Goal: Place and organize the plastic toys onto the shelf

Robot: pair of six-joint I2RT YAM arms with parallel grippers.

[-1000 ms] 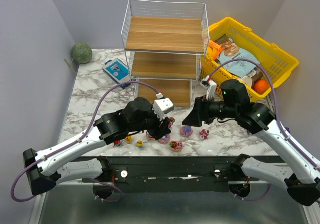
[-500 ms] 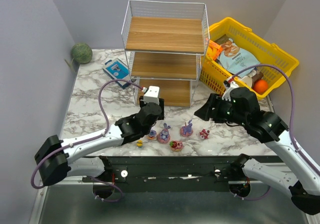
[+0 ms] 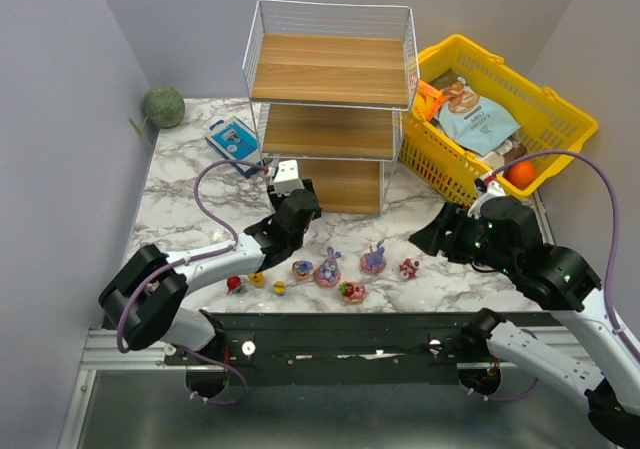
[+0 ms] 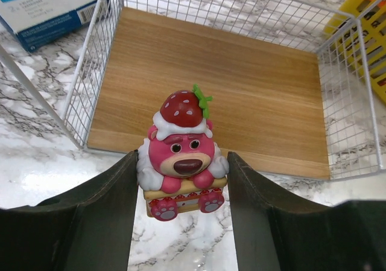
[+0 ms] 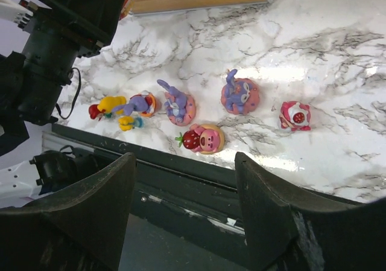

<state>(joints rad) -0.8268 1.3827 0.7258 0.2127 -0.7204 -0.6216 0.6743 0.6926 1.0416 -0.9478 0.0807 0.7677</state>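
My left gripper is shut on a pink bear cake toy with a strawberry on its head, held upright well above the marble. It faces the front edge of the shelf's lowest board. Several more plastic toys lie in a row near the table's front edge: a pink bunny, a purple bunny, a strawberry cake, a red-white one and small yellow ones. My right gripper hangs open over the front edge, right of the row, with nothing in it.
A yellow basket with snack packets and an orange stands at the back right. A blue-white box lies left of the shelf, and a green ball rests in the far left corner. The black rail runs along the front.
The left gripper has moved away from the row of toys, back and left to the shelf's lowest tier, carrying the cake toy. The right gripper has drawn back to the right.
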